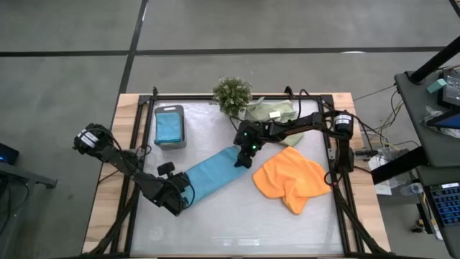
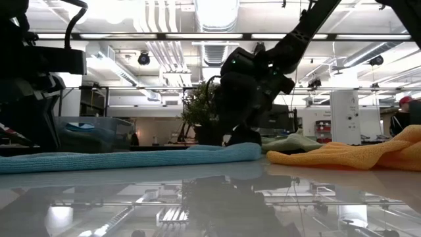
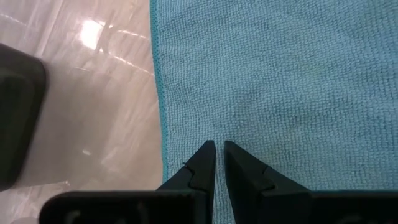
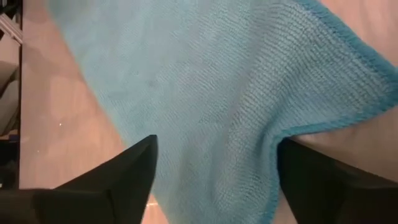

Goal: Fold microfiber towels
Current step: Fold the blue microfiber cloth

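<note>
Lying flat: blue towel (image 1: 210,177), stretched long between both claws. Left claw (image 3: 219,149) pinched together at its near end. Right claw (image 4: 214,155) spread wide over its far end. Already folded: one blue towel in tray (image 1: 169,141). Still rumpled beside right claw: orange towel (image 1: 293,178), green towel (image 1: 272,111). Shiny table (image 1: 237,223), big bright room.

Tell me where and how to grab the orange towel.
Judging by its pose, take the orange towel at the corner flap sticking out toward the table's front edge, coming from above. The rest lies rumpled and bunched; that flap is thin, free, and clear of the teal towel and right gripper.
</note>
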